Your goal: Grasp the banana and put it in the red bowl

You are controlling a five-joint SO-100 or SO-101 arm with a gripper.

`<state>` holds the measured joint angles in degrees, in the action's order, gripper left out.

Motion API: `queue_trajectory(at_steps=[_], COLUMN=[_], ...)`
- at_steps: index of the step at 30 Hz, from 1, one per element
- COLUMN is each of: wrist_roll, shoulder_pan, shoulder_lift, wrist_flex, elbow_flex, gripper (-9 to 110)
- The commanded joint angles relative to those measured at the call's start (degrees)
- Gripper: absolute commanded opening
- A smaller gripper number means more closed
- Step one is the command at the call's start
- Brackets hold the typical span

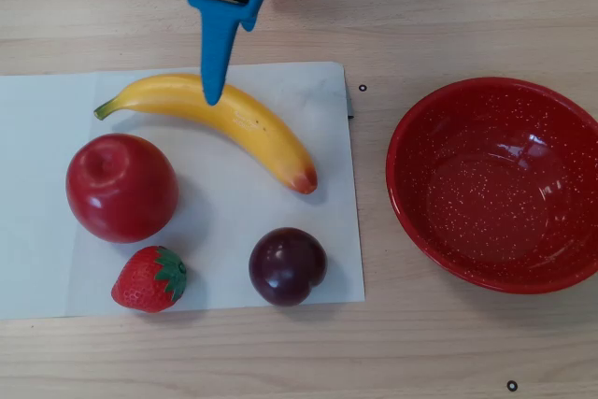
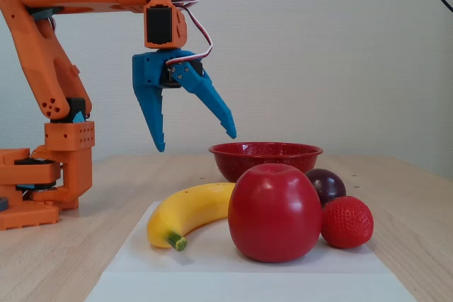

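Blue tool (image 2: 196, 143) hangs above the banana (image 1: 224, 121), fingers spread wide, not touching it. Banana lies on the white paper sheet (image 1: 37, 119), the red bowl (image 1: 500, 184) well off to its right.

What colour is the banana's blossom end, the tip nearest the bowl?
Reddish-orange, fading into the yellow of the banana; it shows best in the overhead view.

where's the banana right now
In the overhead view the banana lies on the white paper left of the red bowl, above the apple, with the open hand over it.
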<state>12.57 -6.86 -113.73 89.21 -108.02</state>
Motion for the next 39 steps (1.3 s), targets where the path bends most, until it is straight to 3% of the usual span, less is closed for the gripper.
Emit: queue_trajectory(at_steps=[1,39], wrist_roll=[-1.9,-6.2], shoulder_pan=[-1.1,0.8], shoulder_lift=[-0.4,25.5], wrist_flex=[-1.5,-17.2], elbow_flex=[2.6,2.7], gripper=[51,52])
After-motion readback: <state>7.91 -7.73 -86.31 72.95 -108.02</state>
